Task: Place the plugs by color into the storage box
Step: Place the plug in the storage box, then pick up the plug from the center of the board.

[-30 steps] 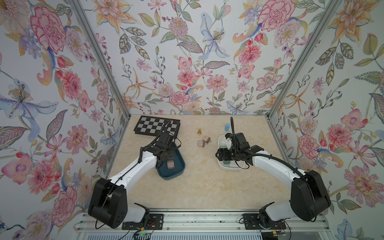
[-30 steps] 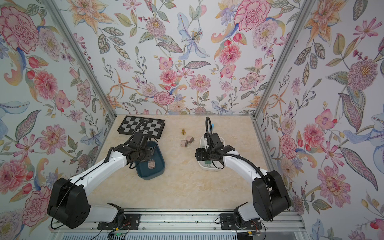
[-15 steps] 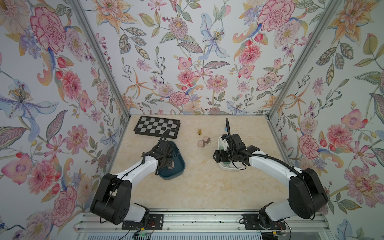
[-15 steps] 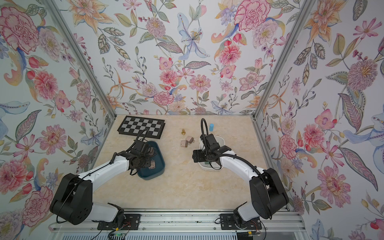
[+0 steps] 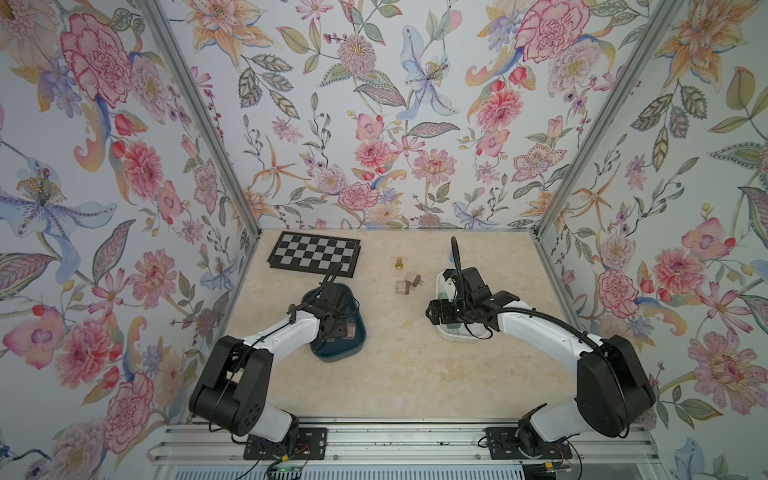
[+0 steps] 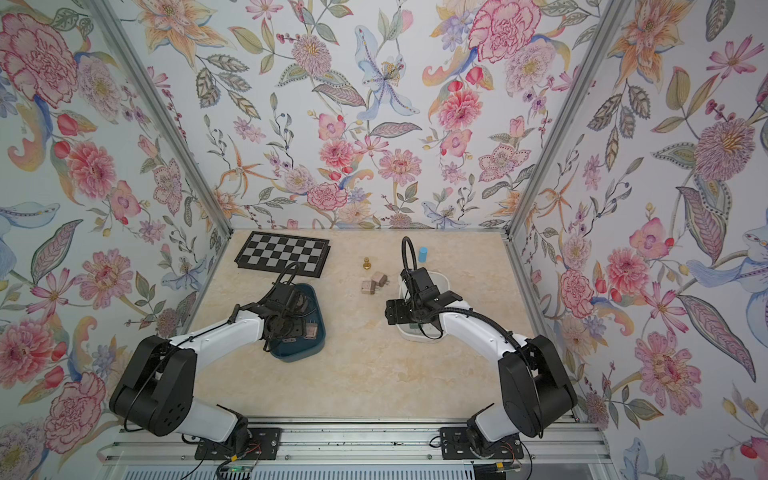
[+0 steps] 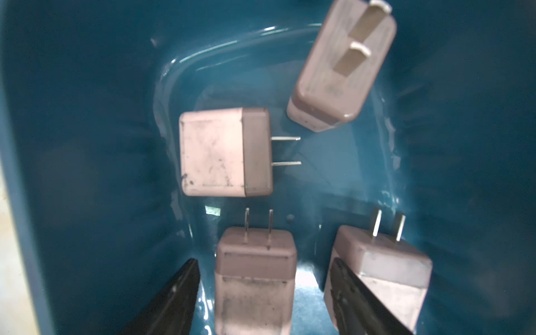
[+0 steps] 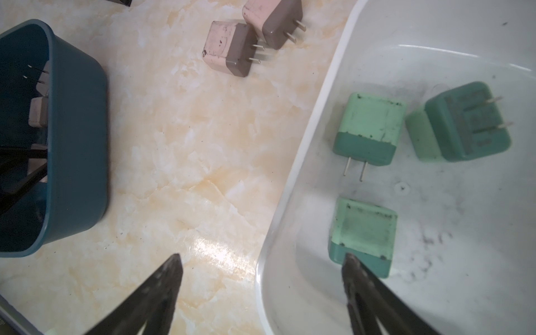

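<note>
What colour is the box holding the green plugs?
White: the box shows best in the right wrist view.

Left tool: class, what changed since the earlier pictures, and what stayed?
The left tool dropped lower into the blue box and opened, letting go of its plug. The right tool stayed open at the white box; the two loose plugs did not move.
</note>
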{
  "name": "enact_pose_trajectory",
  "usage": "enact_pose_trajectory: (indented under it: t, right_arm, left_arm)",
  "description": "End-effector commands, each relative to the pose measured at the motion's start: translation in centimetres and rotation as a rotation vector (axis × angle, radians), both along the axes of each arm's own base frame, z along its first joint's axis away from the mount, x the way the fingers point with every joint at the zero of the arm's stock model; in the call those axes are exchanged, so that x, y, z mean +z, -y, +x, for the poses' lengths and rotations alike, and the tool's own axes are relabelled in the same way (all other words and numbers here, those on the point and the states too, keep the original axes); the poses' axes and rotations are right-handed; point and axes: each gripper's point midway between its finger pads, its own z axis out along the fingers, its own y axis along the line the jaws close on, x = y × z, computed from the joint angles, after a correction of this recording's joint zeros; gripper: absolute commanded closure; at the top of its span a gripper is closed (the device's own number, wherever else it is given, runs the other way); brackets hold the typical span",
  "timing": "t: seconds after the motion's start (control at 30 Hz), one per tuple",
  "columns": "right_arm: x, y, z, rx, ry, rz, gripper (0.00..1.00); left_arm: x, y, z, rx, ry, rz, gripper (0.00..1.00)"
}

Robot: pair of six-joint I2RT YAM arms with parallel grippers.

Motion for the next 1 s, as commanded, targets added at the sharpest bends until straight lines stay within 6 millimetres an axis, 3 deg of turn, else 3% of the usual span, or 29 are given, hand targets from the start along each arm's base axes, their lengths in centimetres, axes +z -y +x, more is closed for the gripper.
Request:
enact_pose_trajectory:
  t: [0.0,0.27,0.5,0.6,0.8,0.97]
  right_arm:
    - [0.5,-0.2,0.6,-0.012,0.019,0.001,0.12]
    - [1.8,-0.6,1.0,-0.01,0.046,0.016,0.12]
    - [3.2,-2.2,1.5,0.015,0.069,0.015,0.12]
    - [3.4,-3.1,2.1,0.027,0.07,0.01,0.12]
    - [2.5,-5.0,3.8,0.049,0.044,-0.004,0.13]
    - [1.1,-6.6,5.4,0.056,0.014,-0.008,0.13]
  left_arm:
    - [2.6,-0.6,0.9,0.03,0.053,0.011,0.22]
    - [9.9,-0.1,3.1,0.041,0.245,-0.053,0.18]
    - [13.0,-1.1,3.3,0.085,0.33,-0.045,0.17]
    - [13.0,-2.6,3.0,0.121,0.331,-0.027,0.17]
    - [11.1,-6.1,2.1,0.205,0.318,-0.059,0.16]
    - [8.6,-7.0,1.5,0.214,0.283,-0.098,0.15]
